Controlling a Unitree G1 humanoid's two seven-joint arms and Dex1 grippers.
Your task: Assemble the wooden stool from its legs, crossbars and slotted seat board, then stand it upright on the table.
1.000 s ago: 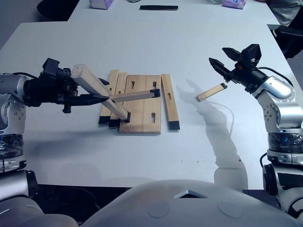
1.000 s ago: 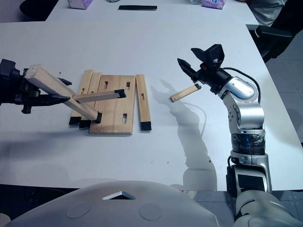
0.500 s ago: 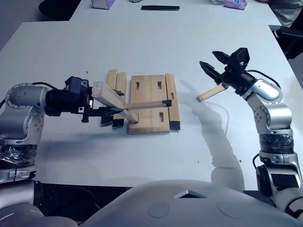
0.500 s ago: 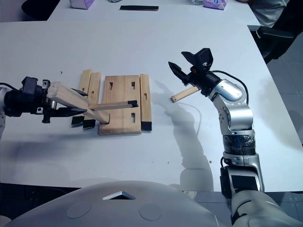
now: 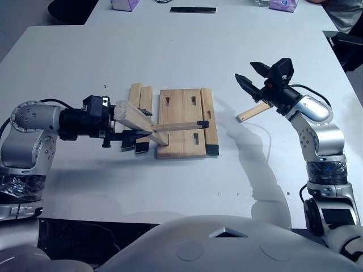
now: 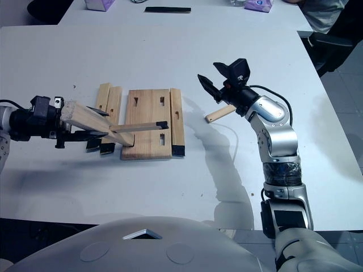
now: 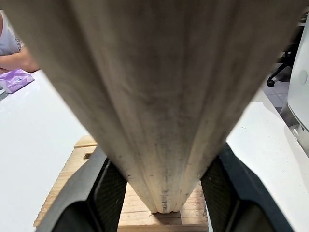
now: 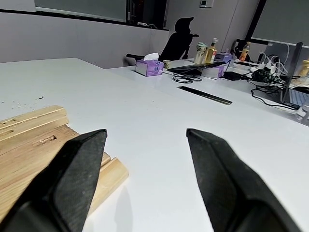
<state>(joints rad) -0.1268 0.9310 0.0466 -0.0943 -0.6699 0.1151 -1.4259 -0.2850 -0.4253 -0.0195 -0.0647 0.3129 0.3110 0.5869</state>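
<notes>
Quickly, writing first: the purple tissue boxes (image 5: 123,4) on the far table carry print too small to read, and so do the bottles (image 8: 208,50) in the right wrist view. A flat black strip (image 5: 191,9) lies on that far table too.

All stool parts are pale raw wood, and the legs and crossbars have black end caps. The seat board (image 5: 181,110) lies flat mid-table on the white table (image 5: 170,51), a rectangle with several small slots cut through it.

The left gripper (image 5: 139,124) is clenched on the held leg (image 5: 129,116), a thick square bar. In the left wrist view the wood sits between the two dark fingers (image 7: 110,191). The leg slants down toward the board's near-left corner, and its end touches the board.

The fitted crossbar (image 5: 178,126), a thin stick, juts from the held leg and runs across above the board toward the robot's right, with its black tip near the board's right edge.

The outer leg (image 5: 135,93) and inner leg (image 5: 146,97) lie flat side by side just left of the board, black caps toward the robot. The right-side leg (image 5: 207,110) lies flat against the board's right edge, cap also near.

The right gripper (image 5: 245,71) is spread wide and holds nothing, raised above the table. The loose crossbar (image 5: 253,111) lies on the table just beside it, apart from the board.
</notes>
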